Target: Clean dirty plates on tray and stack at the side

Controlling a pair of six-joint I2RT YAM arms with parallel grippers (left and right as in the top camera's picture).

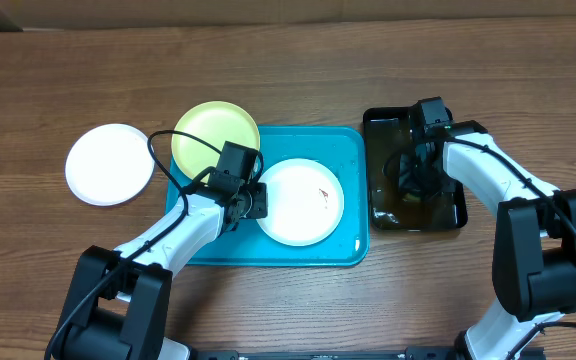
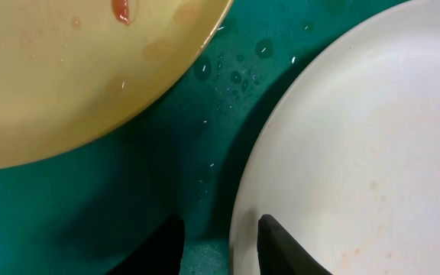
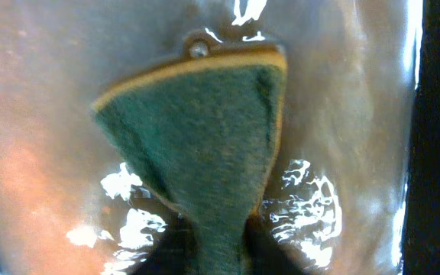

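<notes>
A turquoise tray (image 1: 343,245) holds a white plate (image 1: 303,205) with a small reddish smear (image 1: 323,193). A pale yellow-green plate (image 1: 208,135) lies over the tray's far left corner, and its smear (image 2: 121,9) shows in the left wrist view. A second white plate (image 1: 110,163) lies on the table to the left. My left gripper (image 2: 220,237) is part open around the left rim of the tray's white plate (image 2: 357,137), one finger (image 2: 281,252) over the plate. My right gripper (image 3: 220,229) is down in the black basin (image 1: 455,215), shut on a green sponge (image 3: 205,130), which is pinched narrow.
The basin stands right of the tray and holds brownish water (image 3: 44,176). Water drops (image 2: 239,72) lie on the tray floor between the two plates. Bare wooden table (image 1: 288,70) runs along the back and the far left.
</notes>
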